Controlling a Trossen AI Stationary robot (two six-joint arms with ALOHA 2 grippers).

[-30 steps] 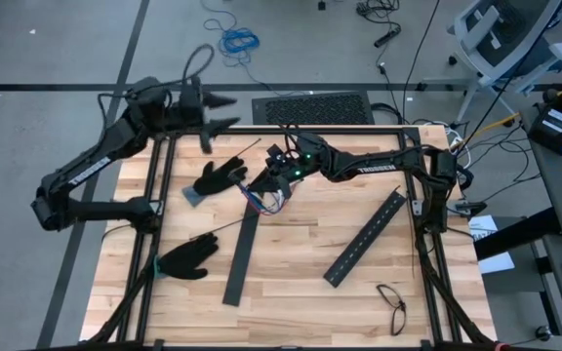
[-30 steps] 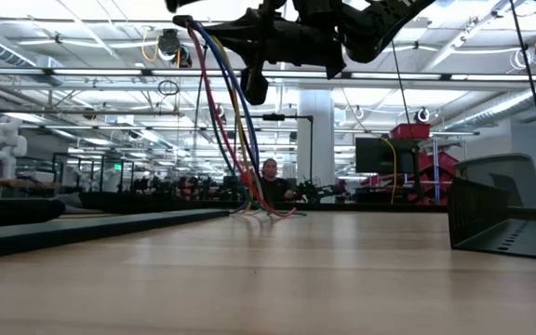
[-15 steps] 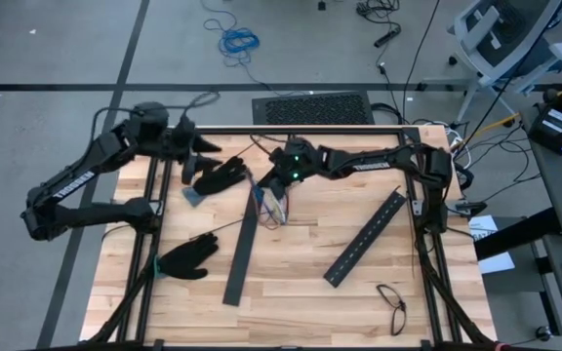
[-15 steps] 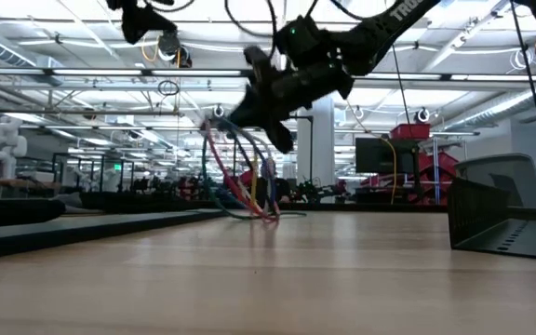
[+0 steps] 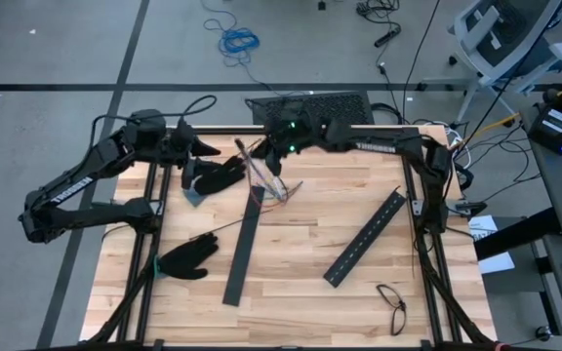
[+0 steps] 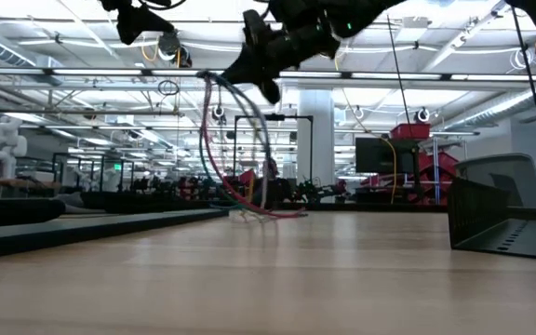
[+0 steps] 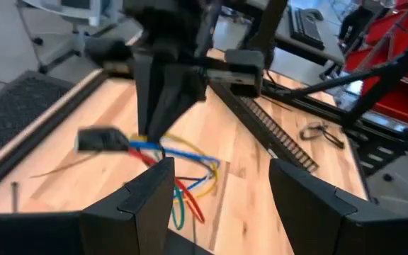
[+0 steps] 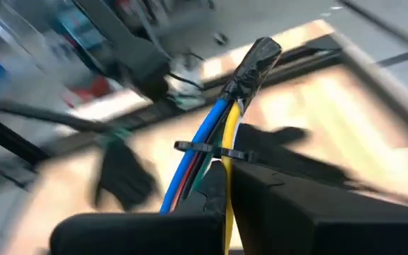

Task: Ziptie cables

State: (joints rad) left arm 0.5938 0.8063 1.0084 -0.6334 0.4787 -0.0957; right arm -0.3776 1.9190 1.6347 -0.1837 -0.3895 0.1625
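The cables (image 5: 269,180) are a red, blue, green and yellow bundle with a black taped end (image 8: 259,53). A thin dark ziptie (image 8: 202,148) is looped round the bundle. My right gripper (image 5: 254,156) is raised over the table's far middle, shut on the bundle near that end. My left gripper (image 5: 201,161) hovers open to its left, above a black glove (image 5: 220,175), and its fingers (image 7: 154,195) have nothing between them. Another thin ziptie (image 5: 227,226) lies flat on the table. My right gripper pinches the bundle between its two fingers (image 8: 218,191), just behind the ziptie loop and a short way from the taped end. The fingers slant down from the right and lie across the cables (image 7: 144,145). The bundle arcs down slack (image 6: 214,149), its free ends (image 6: 263,212) on the table.
Two long black bars (image 5: 243,249) (image 5: 366,237) lie on the table, only the right one slotted. A second black glove (image 5: 185,260) sits near the left edge and a pair of glasses (image 5: 391,304) at the near right. The slotted bar's end shows in the low view, on its right.
My left gripper came down from beyond the far edge to the glove, then kept still. My right gripper rolled, dipped, then rose toward the far edge with the cables. Their free ends trailed along the table behind it.
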